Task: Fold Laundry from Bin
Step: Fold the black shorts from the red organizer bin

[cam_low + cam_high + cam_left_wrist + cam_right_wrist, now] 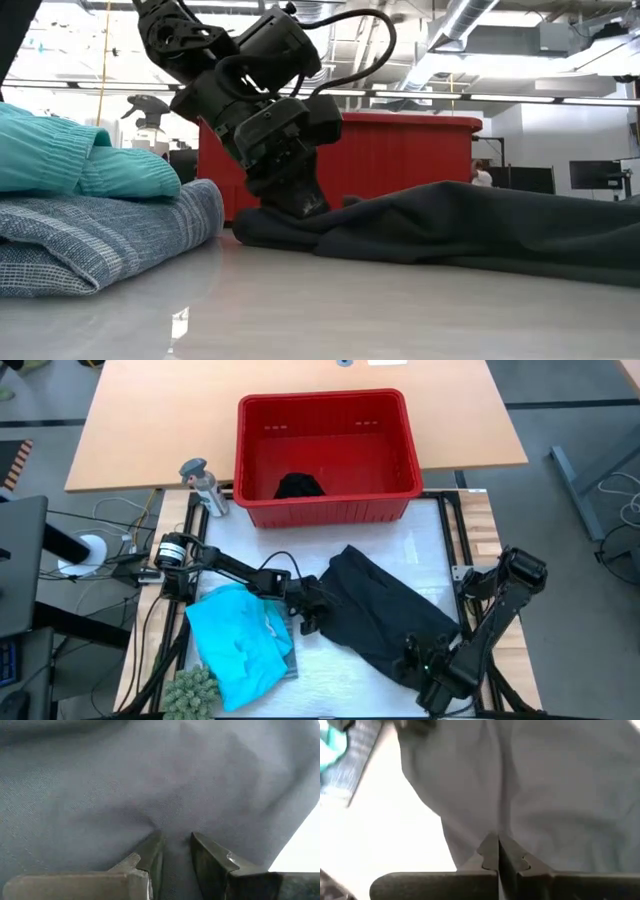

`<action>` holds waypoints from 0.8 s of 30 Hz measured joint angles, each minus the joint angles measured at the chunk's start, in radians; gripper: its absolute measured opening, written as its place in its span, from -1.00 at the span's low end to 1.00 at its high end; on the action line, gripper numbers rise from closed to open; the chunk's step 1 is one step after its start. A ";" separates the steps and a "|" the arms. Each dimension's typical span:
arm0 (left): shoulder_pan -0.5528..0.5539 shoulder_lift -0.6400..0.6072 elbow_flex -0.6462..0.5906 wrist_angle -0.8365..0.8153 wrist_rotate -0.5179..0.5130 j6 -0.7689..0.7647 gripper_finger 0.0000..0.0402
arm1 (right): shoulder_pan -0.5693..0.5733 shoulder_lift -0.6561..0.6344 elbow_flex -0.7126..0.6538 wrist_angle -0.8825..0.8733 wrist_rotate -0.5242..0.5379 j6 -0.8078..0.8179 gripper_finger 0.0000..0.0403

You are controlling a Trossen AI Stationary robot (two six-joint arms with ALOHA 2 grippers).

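The laundry lies in three places. A black garment [385,610] is spread slantwise across the middle of the white counter [340,675], in front of the red bin [325,455]. A turquoise garment [235,640] sits on a blue-grey striped one [90,240], folded in a stack near the counter's left front. One more small black piece [298,486] lies on the bin's floor.

The left arm reaches low and nearly flat from the counter's left edge toward the centre. Its left claw [312,610] is at the black garment's left end, tipped down onto the cloth. In the low view this claw [300,205] presses its tip into the bunched edge of the garment. In the left wrist view the two fingers [150,855] stand a little apart, with a fold of dark cloth running up between them, so they pinch the fabric.

The right arm comes in from the counter's right side, elbow bent outward, forearm angled toward the front. Its right claw [420,660] sits on the garment's near right end. In the right wrist view its fingers [490,852] are pressed together with almost no gap, the dark cloth caught at their tips.

A small grey bottle [203,482] stands upright just left of the bin. A green knobbly object [192,690] sits at the counter's front left corner, beside the stack.
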 joint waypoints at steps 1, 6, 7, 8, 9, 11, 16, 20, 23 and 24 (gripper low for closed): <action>-0.002 0.000 0.000 0.000 -0.003 -0.003 -0.55 | -0.018 0.000 0.024 -0.034 0.019 -0.021 -0.90; -0.014 0.000 -0.001 0.001 -0.038 -0.008 -0.55 | -0.185 -0.001 0.039 -0.110 0.006 -0.217 -0.92; -0.015 0.000 -0.001 0.000 -0.041 -0.011 -0.55 | -0.228 0.000 0.027 -0.085 -0.008 -0.290 -0.92; -0.016 0.000 -0.001 0.000 -0.045 -0.015 -0.55 | -0.269 0.000 0.014 -0.042 -0.018 -0.370 -0.92; -0.019 0.000 -0.001 0.000 -0.048 -0.020 -0.55 | -0.307 0.000 0.001 0.015 -0.021 -0.453 -0.92; -0.021 0.000 -0.001 -0.001 -0.052 -0.022 -0.55 | -0.376 0.000 -0.025 0.129 -0.038 -0.615 -0.93; -0.027 0.000 -0.001 -0.009 -0.055 -0.023 -0.55 | -0.506 0.002 -0.103 0.194 -0.201 -0.779 -0.93; -0.031 0.000 -0.001 -0.011 -0.057 -0.023 -0.55 | -0.545 0.002 -0.169 0.151 -0.304 -0.775 -0.93; -0.031 0.001 -0.001 -0.016 -0.058 -0.021 -0.55 | -0.554 0.002 -0.201 0.099 -0.378 -0.767 -0.93; -0.032 0.001 -0.001 -0.019 -0.062 -0.021 -0.55 | -0.556 0.003 -0.203 0.068 -0.391 -0.760 -0.93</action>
